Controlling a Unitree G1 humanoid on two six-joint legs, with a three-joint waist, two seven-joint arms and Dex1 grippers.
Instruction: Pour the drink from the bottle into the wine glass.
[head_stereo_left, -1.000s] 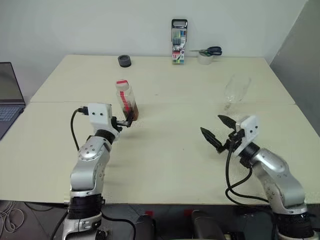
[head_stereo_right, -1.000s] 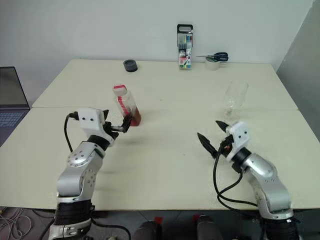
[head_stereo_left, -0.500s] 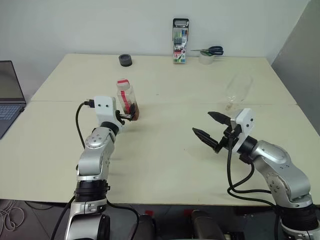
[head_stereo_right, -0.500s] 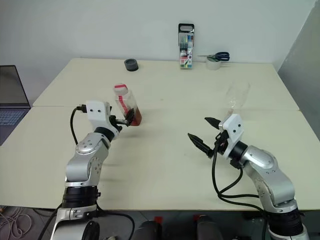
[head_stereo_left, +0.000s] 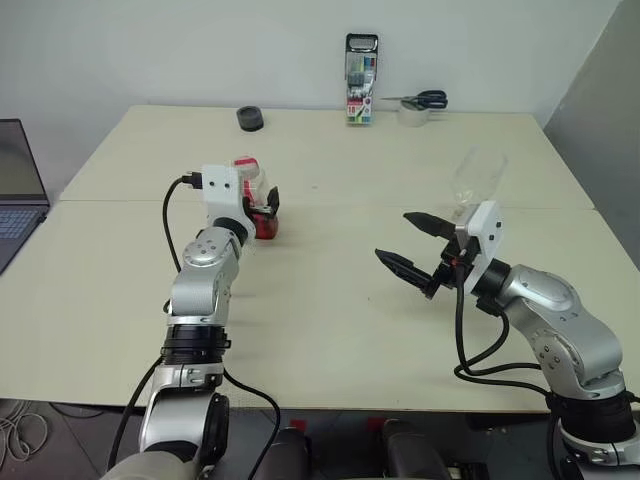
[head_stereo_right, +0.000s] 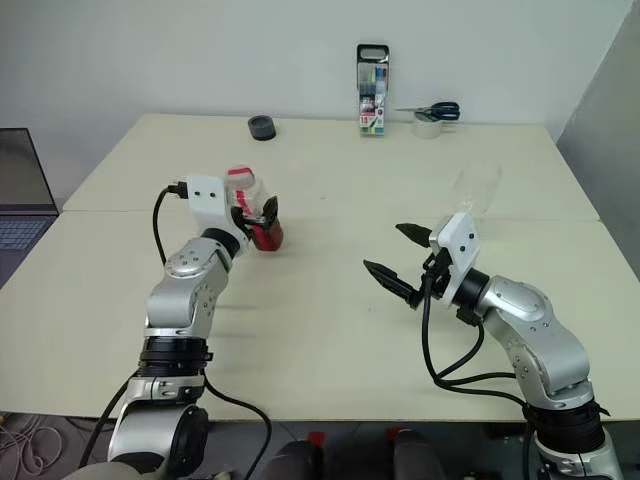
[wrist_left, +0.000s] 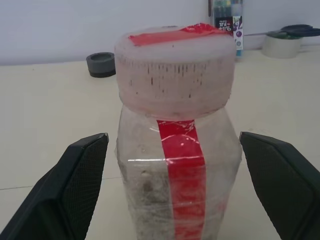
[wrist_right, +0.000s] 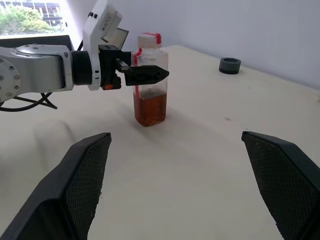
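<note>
The bottle (head_stereo_left: 255, 195) stands upright on the left half of the table, with its red-pink cap on and a red strip down its side. The amber drink (wrist_right: 149, 110) fills its lower part. My left gripper (wrist_left: 173, 136) is open and level, one finger on each side of the bottle at about mid-height, with a gap on both sides. The wine glass (head_stereo_left: 475, 178) stands at the right, behind my right gripper (head_stereo_left: 392, 236). That gripper is open and holds nothing, and it points left toward the bottle from well away.
A laptop (head_stereo_left: 15, 190) sits off the table's left edge. Along the far edge are a black round lid (head_stereo_left: 249, 120), a marker pack (head_stereo_left: 359, 80) standing upright, and scissors on a tape roll (head_stereo_left: 415, 105). A seam (head_stereo_left: 350, 205) crosses the table.
My left gripper has pushed forward, so the bottle now sits between its fingers. The right gripper has swung left and a little up, turning toward the bottle.
</note>
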